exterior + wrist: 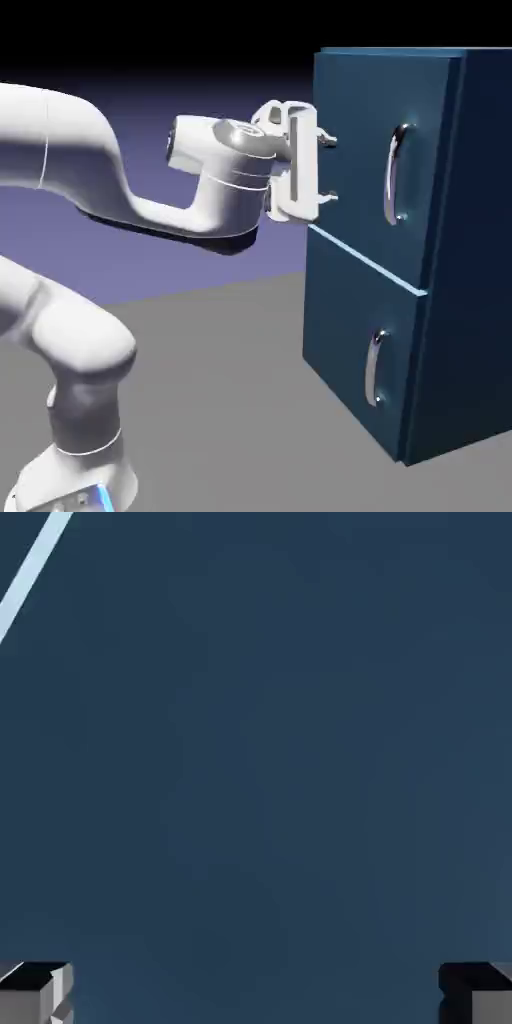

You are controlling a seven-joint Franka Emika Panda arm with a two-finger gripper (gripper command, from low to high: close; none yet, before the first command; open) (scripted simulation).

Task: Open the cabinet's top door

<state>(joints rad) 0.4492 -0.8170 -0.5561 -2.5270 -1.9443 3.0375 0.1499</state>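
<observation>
Deep black upper backdrop, bright white arm (75, 140) (glints on handles (392, 175)).

Floor (220, 370) flat, plain grey. Back (90, 265) blue-violet low down, darker higher up, black at very top. Edge between floor and back slants a little, higher toward exterior view's right. Light on floor soft and even.

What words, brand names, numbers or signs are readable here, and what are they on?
There are none that I can read.
The cabinet's top door, bottom door and silver handles show no lettering.
The white robot arm shows no readable text either; its base has small dark marks beside a blue light, too small to make out.
</observation>
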